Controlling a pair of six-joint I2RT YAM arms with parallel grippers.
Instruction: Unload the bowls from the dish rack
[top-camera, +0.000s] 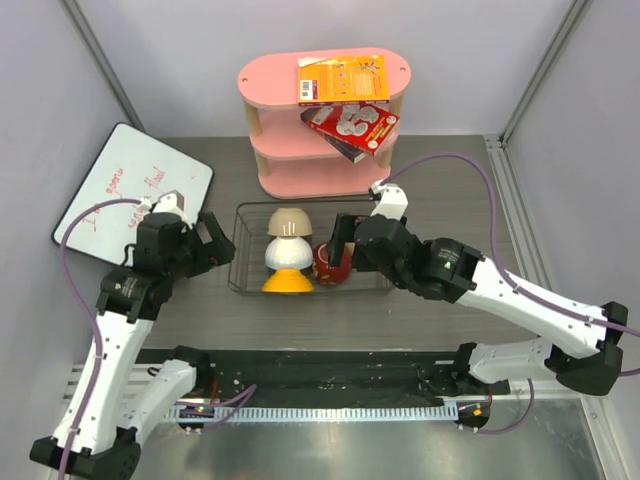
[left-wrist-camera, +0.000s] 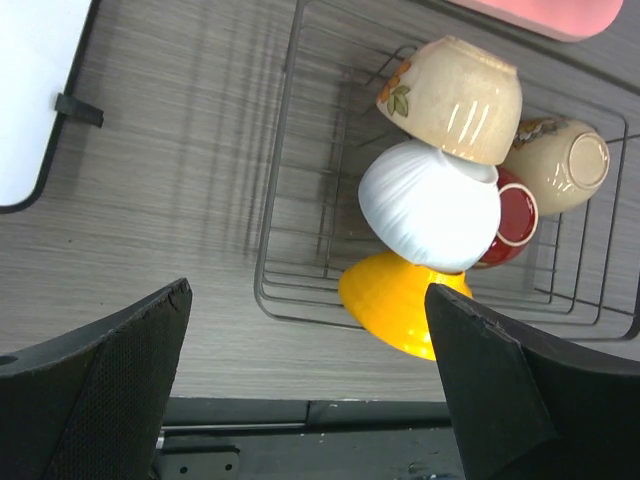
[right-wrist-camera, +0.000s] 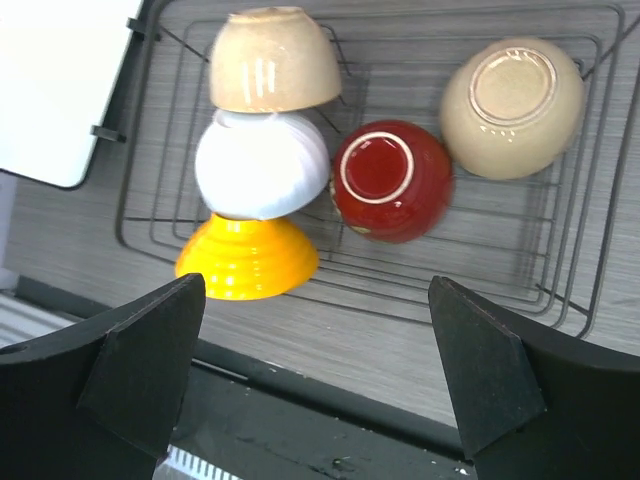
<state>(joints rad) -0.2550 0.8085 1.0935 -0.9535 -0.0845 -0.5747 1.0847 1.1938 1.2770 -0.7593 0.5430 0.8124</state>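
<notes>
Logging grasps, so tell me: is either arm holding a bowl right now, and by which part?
Nothing is held. The left fingers and the right fingers both stand open and empty near the black wire dish rack.

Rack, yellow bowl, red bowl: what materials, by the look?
Dish rack: thin black wire, probably coated steel; matte, no glints.
Yellow bowl: likely glazed ceramic, maybe melamine; ribbed, soft sheen.
Red bowl: likely glazed ceramic; glossy, pale foot ring looks unglazed.
</notes>
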